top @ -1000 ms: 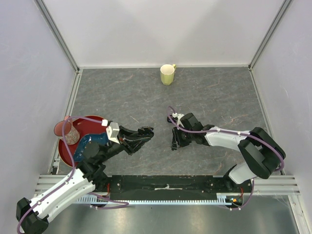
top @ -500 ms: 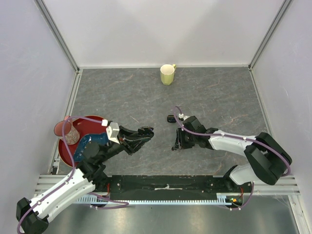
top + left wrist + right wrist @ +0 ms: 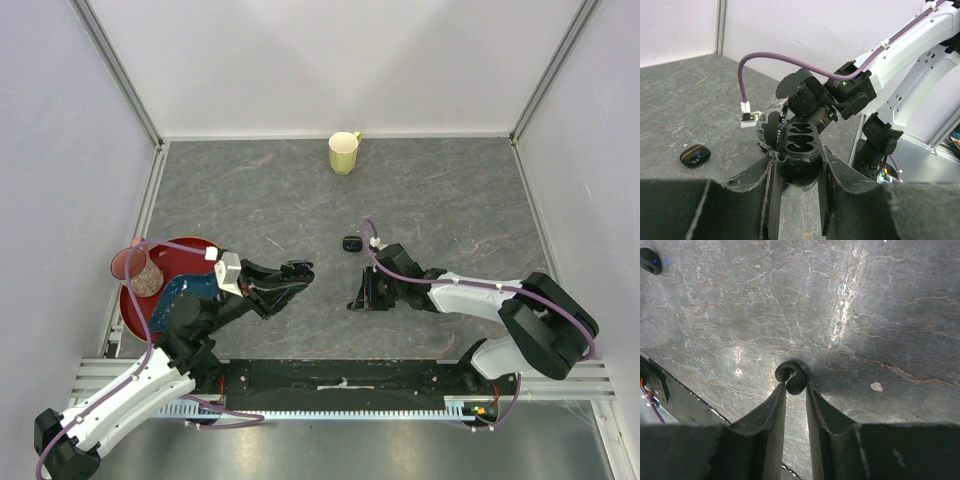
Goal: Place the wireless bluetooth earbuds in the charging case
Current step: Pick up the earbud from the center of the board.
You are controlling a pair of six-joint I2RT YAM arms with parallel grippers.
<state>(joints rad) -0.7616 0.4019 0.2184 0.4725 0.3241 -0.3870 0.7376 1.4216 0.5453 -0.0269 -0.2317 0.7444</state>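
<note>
The light is bright and even and comes from above. In the top view the shadows under the arms are soft. In the right wrist view the grey table (image 3: 865, 300) has white streaks of glare, and the earbud (image 3: 791, 377) is sharp, with a faint shadow around it. In the left wrist view the near fingers (image 3: 750, 200) are dark and blurred, and the charging case (image 3: 800, 145) is sharp.

Nothing legible appears: the open charging case (image 3: 800, 150), the closed case (image 3: 694, 155) right of it and the yellow mug (image 3: 344, 152) carry no readable markings.
</note>
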